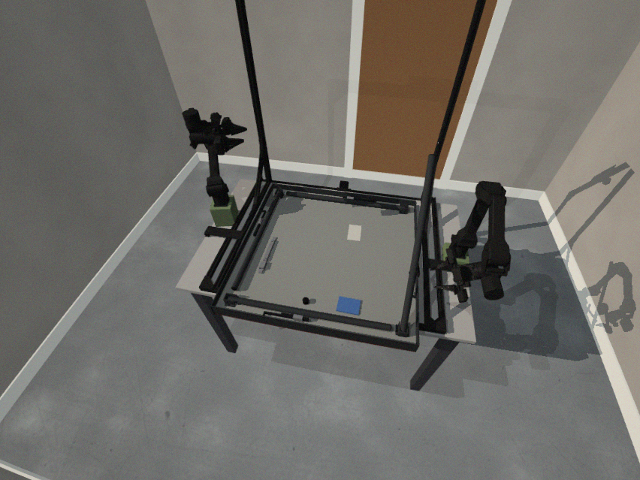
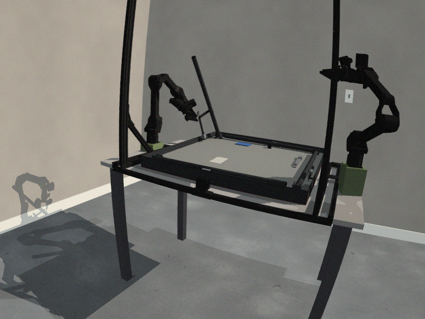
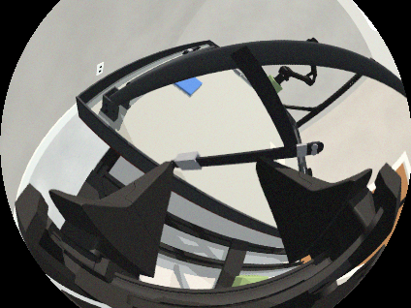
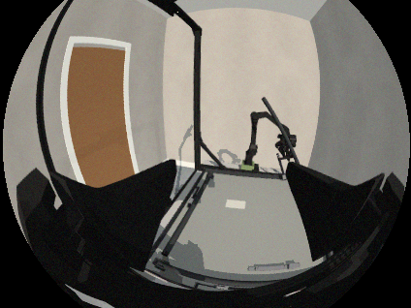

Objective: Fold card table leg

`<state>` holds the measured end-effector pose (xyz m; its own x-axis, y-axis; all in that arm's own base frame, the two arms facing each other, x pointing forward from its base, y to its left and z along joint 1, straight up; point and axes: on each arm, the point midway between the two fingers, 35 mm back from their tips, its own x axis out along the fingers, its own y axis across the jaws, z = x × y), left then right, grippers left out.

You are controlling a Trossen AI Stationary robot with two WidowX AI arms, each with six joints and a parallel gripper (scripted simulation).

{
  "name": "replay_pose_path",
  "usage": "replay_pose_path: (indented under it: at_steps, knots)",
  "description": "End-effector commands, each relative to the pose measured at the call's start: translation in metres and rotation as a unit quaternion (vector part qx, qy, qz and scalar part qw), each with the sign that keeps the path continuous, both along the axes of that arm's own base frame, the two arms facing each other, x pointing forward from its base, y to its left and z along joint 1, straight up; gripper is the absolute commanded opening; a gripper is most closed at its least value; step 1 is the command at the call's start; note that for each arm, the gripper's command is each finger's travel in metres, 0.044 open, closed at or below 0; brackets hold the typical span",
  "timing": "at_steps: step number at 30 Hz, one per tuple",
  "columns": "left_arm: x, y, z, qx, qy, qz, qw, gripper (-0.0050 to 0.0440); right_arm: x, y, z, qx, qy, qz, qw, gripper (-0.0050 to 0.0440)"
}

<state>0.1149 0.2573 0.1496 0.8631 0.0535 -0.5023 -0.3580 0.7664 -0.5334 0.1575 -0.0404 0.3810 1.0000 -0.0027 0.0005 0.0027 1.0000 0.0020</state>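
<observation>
The card table (image 1: 330,256) lies upside down on the work table, with three legs folded flat along its edges. The fourth leg (image 1: 418,240) stands at one corner and leans off vertical; it also shows in the exterior view (image 2: 205,95). A thin brace (image 2: 200,124) runs from the leg to the table's rim. My left gripper (image 2: 194,118) is open and hovers just beside the brace, holding nothing. In the left wrist view the brace (image 3: 242,157) runs across behind the open fingers. My right gripper (image 1: 240,134) is open and raised high at the opposite side.
Two tall black frame posts (image 1: 248,74) (image 1: 459,74) rise from the rig around the table. A blue patch (image 1: 349,304), a white patch (image 1: 354,232) and a small black knob (image 1: 306,300) sit on the grey underside. Green blocks carry both arm bases.
</observation>
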Motion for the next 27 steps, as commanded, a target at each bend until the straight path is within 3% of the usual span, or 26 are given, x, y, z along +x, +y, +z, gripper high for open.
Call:
replay_pose_path:
  at_steps: [1, 5, 11, 16, 21, 27]
  knots:
    - [-0.001, 0.001, 0.000, -0.010, -0.002, -0.003, 1.000, 0.0290, 0.000, 0.000, 0.000, -0.001, 0.000, 0.001, 1.000, 0.0400]
    - [-0.021, 0.011, 0.026, 0.003, 0.002, -0.003, 1.000, 0.0290, 0.000, 0.000, 0.000, -0.001, 0.000, 0.001, 1.000, 0.0400]
    - [-0.033, 0.009, 0.046, -0.007, -0.001, -0.003, 1.000, 0.0290, 0.000, 0.000, 0.000, -0.001, 0.000, 0.001, 1.000, 0.0400]
    - [-0.034, 0.008, 0.048, -0.010, -0.002, -0.003, 1.000, 0.0290, 0.000, 0.000, 0.000, -0.001, 0.000, 0.001, 1.000, 0.0400]
    - [-0.036, 0.035, 0.063, -0.008, -0.001, 0.002, 1.000, 0.0400, 0.000, 0.000, 0.000, -0.001, 0.000, 0.001, 1.000, 0.0400]
    - [-0.037, 0.066, 0.078, -0.005, -0.001, 0.007, 1.000, 0.0400, 0.000, 0.000, 0.000, -0.001, 0.000, 0.001, 1.000, 0.0400]
